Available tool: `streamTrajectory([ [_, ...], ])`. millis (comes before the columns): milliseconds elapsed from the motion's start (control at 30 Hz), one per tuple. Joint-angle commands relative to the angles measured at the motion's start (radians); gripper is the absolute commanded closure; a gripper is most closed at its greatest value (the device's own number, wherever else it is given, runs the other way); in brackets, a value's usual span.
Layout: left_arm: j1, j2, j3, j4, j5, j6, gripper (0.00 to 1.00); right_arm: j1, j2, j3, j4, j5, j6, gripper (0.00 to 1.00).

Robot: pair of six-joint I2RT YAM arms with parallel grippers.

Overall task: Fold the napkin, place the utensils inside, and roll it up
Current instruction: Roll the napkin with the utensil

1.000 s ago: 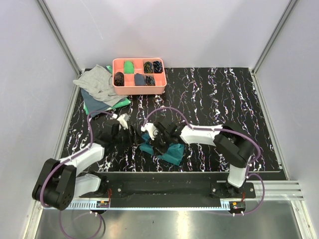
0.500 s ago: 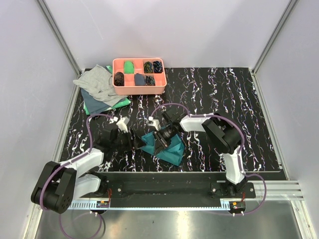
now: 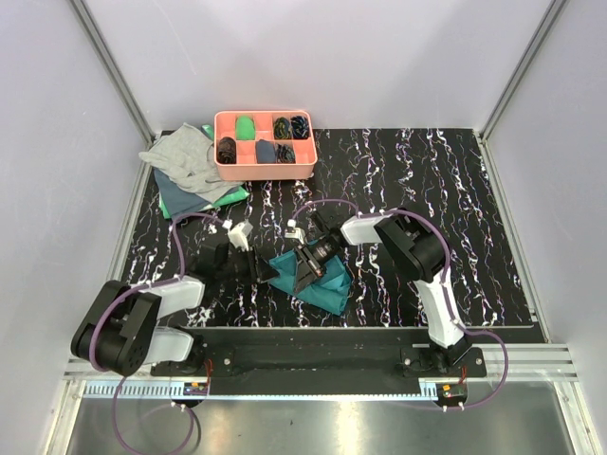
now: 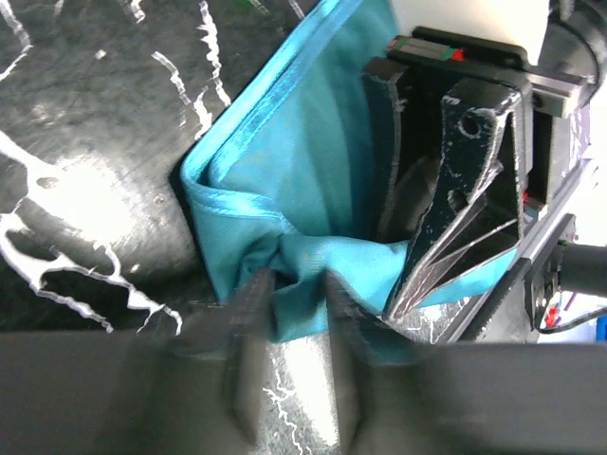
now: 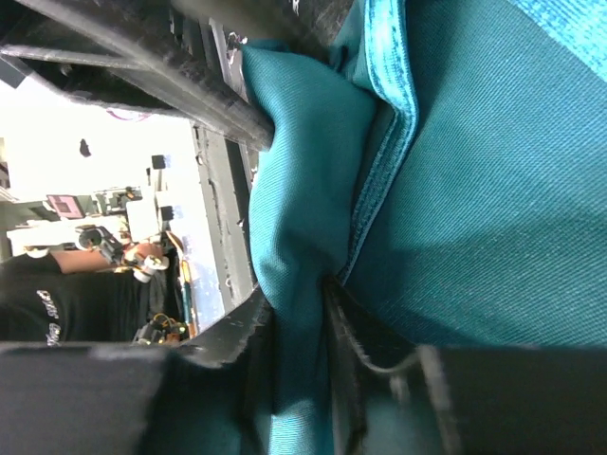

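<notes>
The teal napkin [image 3: 324,283] lies bunched on the black marbled table near the front edge. My left gripper [image 3: 269,270] is at its left corner, and in the left wrist view [image 4: 292,289] it is shut on a puckered fold of the napkin [image 4: 294,180]. My right gripper [image 3: 308,268] rests on the napkin's middle. In the right wrist view [image 5: 299,308] it is shut on a ridge of the napkin [image 5: 474,190]. The right gripper also shows in the left wrist view [image 4: 446,199], close behind the fold. The orange fork and teal spoon are not in view.
A salmon compartment tray [image 3: 265,168] with dark and green items stands at the back left. A light grey cloth [image 3: 185,159] lies beside it on a dark teal cloth [image 3: 180,201] and a bright green one [image 3: 235,195]. Grey walls enclose the table.
My left gripper has moved right to the napkin's left corner and closed on it. My right gripper has turned in place, its arm folding in. The napkin's left corner is drawn out.
</notes>
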Motion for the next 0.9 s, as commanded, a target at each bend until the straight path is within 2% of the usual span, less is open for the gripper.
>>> streamTrajectory([
  [0,-0.002,0.033,0.02,0.096,0.024,0.047,0.81,0.002,0.032,0.014,-0.052,0.08,-0.02,0.66],
  [33,-0.004,0.039,0.026,0.093,0.027,0.052,0.85,0.001,0.018,0.017,-0.058,0.102,-0.02,0.64],
  [67,-0.002,0.047,0.027,0.088,0.03,0.052,0.92,0.001,0.012,0.019,-0.06,0.112,-0.021,0.59],
  [133,-0.004,0.05,0.037,0.08,0.038,0.055,0.96,-0.001,-0.024,0.027,-0.07,0.167,-0.014,0.52],
  [167,-0.004,0.053,0.041,0.053,0.036,0.054,1.0,-0.001,-0.041,0.03,-0.072,0.193,-0.009,0.44],
  [267,-0.004,0.058,0.073,-0.027,0.023,0.061,1.0,-0.002,-0.146,0.036,-0.075,0.256,0.009,0.36],
  [400,-0.004,0.068,0.125,-0.124,-0.005,0.041,1.0,0.007,-0.337,0.019,-0.064,0.45,0.012,0.31],
  [433,-0.004,0.079,0.136,-0.142,-0.007,0.037,1.0,0.018,-0.369,0.007,-0.057,0.578,0.003,0.31],
  [500,-0.004,0.094,0.17,-0.199,-0.011,0.029,1.0,0.085,-0.46,-0.05,-0.023,0.717,-0.053,0.3],
  [533,-0.004,0.116,0.182,-0.219,-0.011,0.028,1.0,0.12,-0.485,-0.07,-0.011,0.85,-0.069,0.3],
  [600,-0.004,0.137,0.217,-0.269,-0.007,0.028,1.0,0.216,-0.544,-0.139,0.04,0.97,-0.116,0.29],
  [633,-0.004,0.162,0.228,-0.285,-0.007,0.028,1.0,0.247,-0.558,-0.162,0.06,1.082,-0.129,0.28],
  [733,-0.004,0.209,0.265,-0.328,0.004,0.029,1.0,0.344,-0.594,-0.239,0.137,1.251,-0.156,0.27],
  [867,-0.004,0.24,0.282,-0.338,0.01,0.021,1.0,0.418,-0.572,-0.277,0.183,1.36,-0.184,0.26],
])
